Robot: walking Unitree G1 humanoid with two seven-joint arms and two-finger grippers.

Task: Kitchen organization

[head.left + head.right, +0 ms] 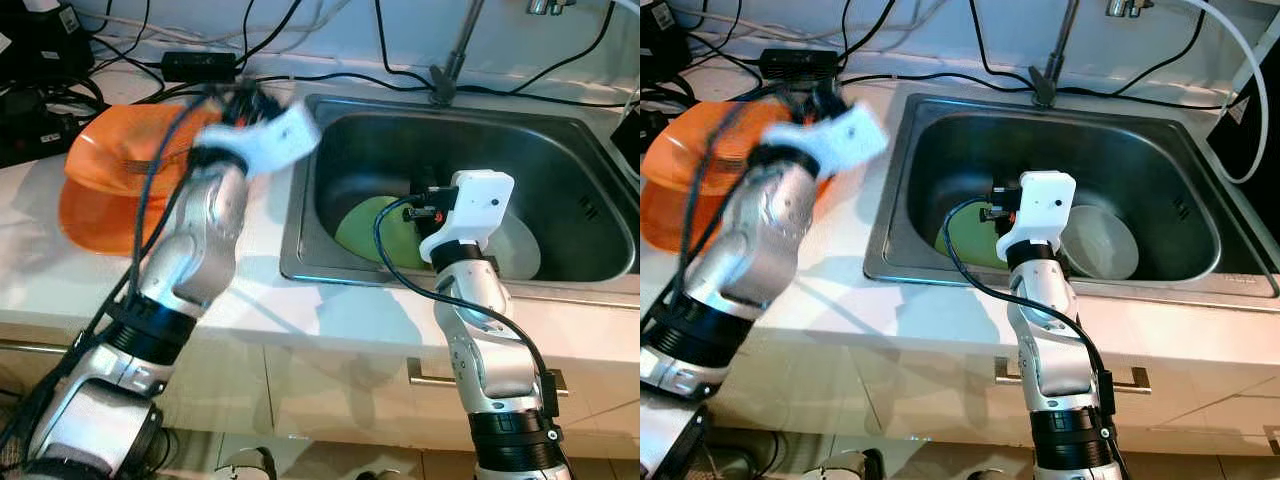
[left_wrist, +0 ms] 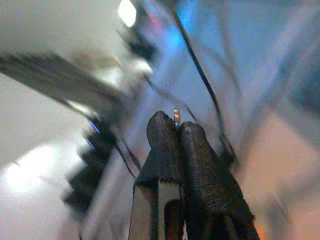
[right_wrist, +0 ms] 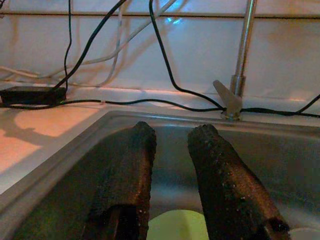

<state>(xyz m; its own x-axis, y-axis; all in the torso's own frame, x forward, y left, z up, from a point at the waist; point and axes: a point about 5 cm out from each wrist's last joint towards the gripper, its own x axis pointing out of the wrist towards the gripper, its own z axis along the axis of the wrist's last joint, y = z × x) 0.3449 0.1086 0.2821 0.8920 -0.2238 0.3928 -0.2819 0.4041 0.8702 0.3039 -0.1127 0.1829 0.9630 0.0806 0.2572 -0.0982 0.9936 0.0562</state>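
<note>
Over the sink (image 1: 560,270), the right gripper (image 3: 172,165) hovers, fingers parted and empty, above a green plate (image 1: 375,232); the left gripper (image 2: 175,132), fingers pressed together, blurs by orange bowls (image 1: 110,180) it could knock off the surface.

Two silver, jointed arms with black bands near their bases; a white wrist housing (image 1: 478,208) at centre right trails a looping black cable. Textured black fingers (image 3: 220,190) fill the lower frame.
</note>
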